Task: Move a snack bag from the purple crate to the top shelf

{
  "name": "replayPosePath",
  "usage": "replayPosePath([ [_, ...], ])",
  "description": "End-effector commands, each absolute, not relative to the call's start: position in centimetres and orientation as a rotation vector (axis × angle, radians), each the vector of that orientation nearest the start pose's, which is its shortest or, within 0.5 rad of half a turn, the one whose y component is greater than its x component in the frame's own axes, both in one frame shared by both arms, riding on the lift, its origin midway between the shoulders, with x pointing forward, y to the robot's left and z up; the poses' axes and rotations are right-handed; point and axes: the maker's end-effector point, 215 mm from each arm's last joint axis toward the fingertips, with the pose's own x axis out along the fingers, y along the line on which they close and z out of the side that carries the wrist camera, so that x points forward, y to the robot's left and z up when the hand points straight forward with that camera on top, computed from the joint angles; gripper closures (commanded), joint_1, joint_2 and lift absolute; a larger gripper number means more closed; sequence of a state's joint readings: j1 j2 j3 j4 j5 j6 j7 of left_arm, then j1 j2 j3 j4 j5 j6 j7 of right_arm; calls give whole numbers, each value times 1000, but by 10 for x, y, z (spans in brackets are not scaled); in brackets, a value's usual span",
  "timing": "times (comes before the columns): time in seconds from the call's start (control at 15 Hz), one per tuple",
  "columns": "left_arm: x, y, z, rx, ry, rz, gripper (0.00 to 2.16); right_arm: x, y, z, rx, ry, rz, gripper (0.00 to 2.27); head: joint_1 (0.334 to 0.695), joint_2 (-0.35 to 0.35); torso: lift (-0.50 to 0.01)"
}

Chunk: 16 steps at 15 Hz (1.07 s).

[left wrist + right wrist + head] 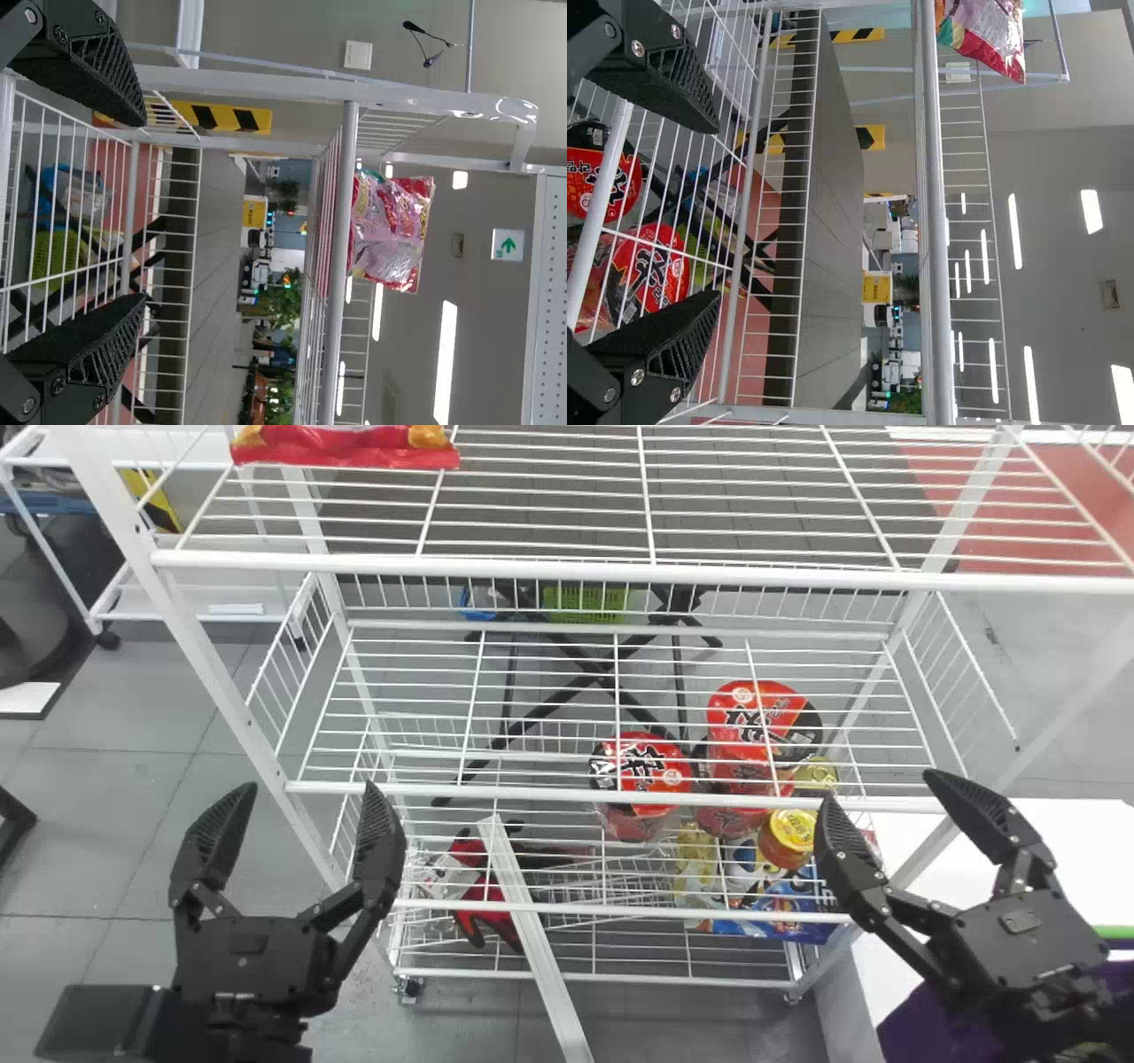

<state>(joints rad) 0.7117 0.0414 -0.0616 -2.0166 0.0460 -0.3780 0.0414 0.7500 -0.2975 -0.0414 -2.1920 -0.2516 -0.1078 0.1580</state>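
Snack bag on top shlf

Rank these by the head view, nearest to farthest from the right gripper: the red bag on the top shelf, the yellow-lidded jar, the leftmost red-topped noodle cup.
1. Yellow-lidded jar, just left of the right gripper.
2. Red-topped noodle cup, farther left.
3. Red bag, toward the left end of the top shelf.

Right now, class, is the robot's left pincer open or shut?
Open: in the head view, the left pincer has its two fingers well apart, and a white post behind shows through the gap.
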Motion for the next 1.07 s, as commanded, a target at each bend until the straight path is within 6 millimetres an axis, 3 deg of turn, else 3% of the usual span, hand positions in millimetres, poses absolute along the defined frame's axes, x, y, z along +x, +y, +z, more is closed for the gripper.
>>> replayPosePath([
  [0.0, 369, 212, -327, -58, -109, -17, 124, 372, -218, -322, 4, 32, 297, 178, 695, -9, -315],
  [1.0, 369, 213, -328, -54, -107, -30, 124, 374, -217, -323, 6, 33, 299, 178, 695, -4, -375],
])
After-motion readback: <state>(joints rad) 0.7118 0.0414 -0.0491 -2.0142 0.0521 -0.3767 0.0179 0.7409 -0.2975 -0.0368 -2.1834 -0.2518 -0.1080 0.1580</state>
